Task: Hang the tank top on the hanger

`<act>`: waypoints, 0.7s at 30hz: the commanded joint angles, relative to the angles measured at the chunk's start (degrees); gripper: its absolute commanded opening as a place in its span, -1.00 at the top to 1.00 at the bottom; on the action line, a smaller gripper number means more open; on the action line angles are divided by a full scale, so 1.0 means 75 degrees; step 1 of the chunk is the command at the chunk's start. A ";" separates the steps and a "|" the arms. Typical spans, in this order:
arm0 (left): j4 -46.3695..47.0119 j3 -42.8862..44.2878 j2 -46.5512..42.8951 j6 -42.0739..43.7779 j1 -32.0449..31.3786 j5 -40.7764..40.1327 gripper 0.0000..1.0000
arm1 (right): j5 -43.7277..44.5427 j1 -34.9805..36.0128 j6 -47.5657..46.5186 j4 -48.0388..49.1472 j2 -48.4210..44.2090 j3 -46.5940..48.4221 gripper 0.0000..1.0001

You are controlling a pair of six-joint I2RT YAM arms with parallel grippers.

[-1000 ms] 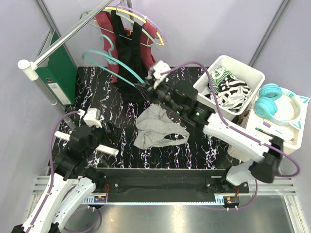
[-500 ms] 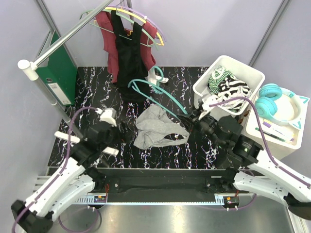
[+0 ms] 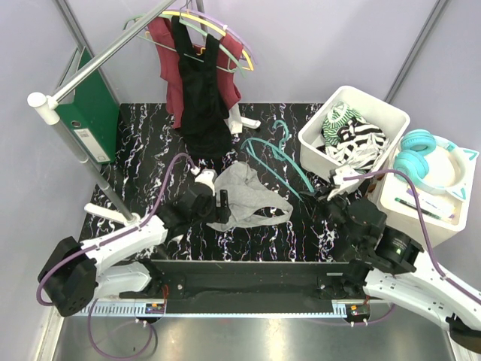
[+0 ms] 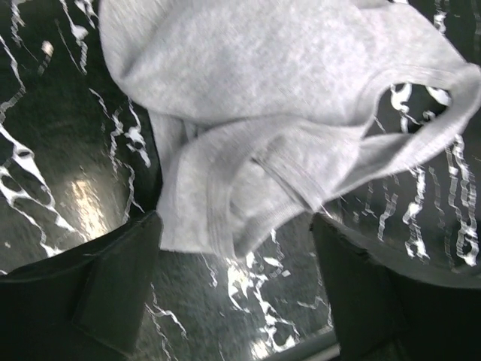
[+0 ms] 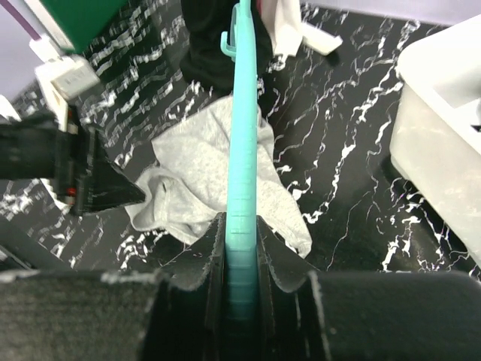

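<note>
The light grey tank top [image 3: 244, 197] lies crumpled on the black marbled table, also in the left wrist view [image 4: 285, 113] and the right wrist view [image 5: 203, 177]. My left gripper [image 3: 219, 204] is open at the top's left edge, its fingers [image 4: 83, 293] on either side of the hem, low over the table. My right gripper [image 3: 329, 201] is shut on the teal hanger [image 3: 274, 154], which reaches up and left from it over the table; the hanger [image 5: 242, 135] runs straight out from my jaws.
A black top [image 3: 201, 83] and a maroon top [image 3: 169, 45] hang on yellow and purple hangers from the rail at the back. A white bin [image 3: 319, 128] with striped clothes stands at the right, teal headphones [image 3: 425, 162] beyond it. A green binder [image 3: 90, 105] stands at the left.
My right arm has pulled back right and toward the near edge, carrying the teal hanger off the rail side. My left arm has reached forward and right to the tank top's left edge.
</note>
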 commanded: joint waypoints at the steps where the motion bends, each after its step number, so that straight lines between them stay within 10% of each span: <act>1: 0.1046 0.0461 0.0373 0.0440 -0.0026 -0.0652 -0.59 | 0.0422 0.0023 0.0208 0.0118 -0.0281 0.0087 1.00; 21: 0.1328 0.1024 0.2085 0.0805 -0.0026 -0.1379 0.60 | -0.0257 0.0023 0.0431 -0.0538 -0.0246 0.0462 1.00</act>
